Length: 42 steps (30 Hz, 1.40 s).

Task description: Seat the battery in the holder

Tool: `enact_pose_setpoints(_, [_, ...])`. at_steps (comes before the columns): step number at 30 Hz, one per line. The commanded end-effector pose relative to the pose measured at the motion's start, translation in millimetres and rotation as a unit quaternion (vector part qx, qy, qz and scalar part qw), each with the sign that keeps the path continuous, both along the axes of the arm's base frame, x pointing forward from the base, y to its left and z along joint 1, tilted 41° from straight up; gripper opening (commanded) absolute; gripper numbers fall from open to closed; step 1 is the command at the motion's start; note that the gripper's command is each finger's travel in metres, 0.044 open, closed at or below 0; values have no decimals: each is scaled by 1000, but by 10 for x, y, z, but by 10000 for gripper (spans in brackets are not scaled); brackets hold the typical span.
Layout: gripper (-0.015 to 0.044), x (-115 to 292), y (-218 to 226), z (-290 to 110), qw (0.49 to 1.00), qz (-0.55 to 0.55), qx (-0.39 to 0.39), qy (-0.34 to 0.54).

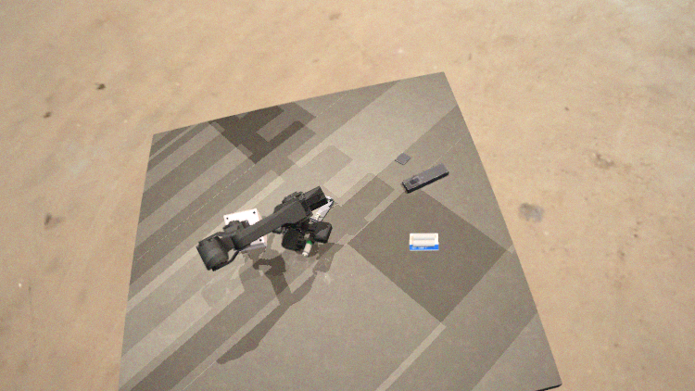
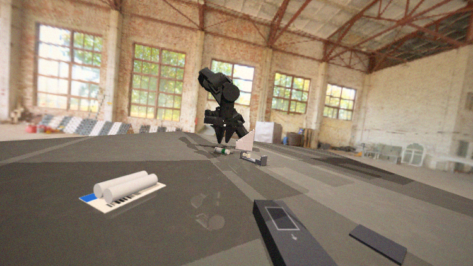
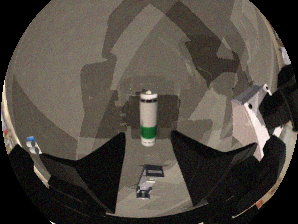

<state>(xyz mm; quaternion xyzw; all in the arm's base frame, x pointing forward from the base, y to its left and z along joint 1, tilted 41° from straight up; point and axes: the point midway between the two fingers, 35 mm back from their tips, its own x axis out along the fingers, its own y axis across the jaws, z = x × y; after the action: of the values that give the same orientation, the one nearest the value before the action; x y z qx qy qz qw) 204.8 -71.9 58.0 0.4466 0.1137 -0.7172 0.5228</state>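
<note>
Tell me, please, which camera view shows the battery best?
The wrist view: the battery lies ahead of the open gripper, its white body and green band plain. The exterior view shows it small and distant on the table. In the top view only a sliver peeks out beside the arm.

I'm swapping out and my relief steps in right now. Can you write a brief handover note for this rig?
Gripper: open, empty, poised above the battery.
Battery: white with a green band, lying loose on the table, lined up between the fingers in the wrist view.
Holder: on the table beside the battery, empty.
Done: approach only.
Left: grasp the battery, seat it flat in the holder without forcing, release, back away.
</note>
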Motion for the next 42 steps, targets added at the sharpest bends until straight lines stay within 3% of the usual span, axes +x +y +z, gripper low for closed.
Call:
enact_pose_setpoints(1, [221,-19,-47,-58,1000,1,-2,5])
enact_pose_setpoints(22, [221,-55,-260,-289,1000,1,-4,5])
enact_pose_setpoints(26, [116,-55,-260,-289,1000,1,-4,5])
enact_pose_setpoints(35, [59,-55,-260,-289,1000,1,-4,5])
enact_pose_setpoints(42, [59,-23,-93,-110,1000,1,-2,5])
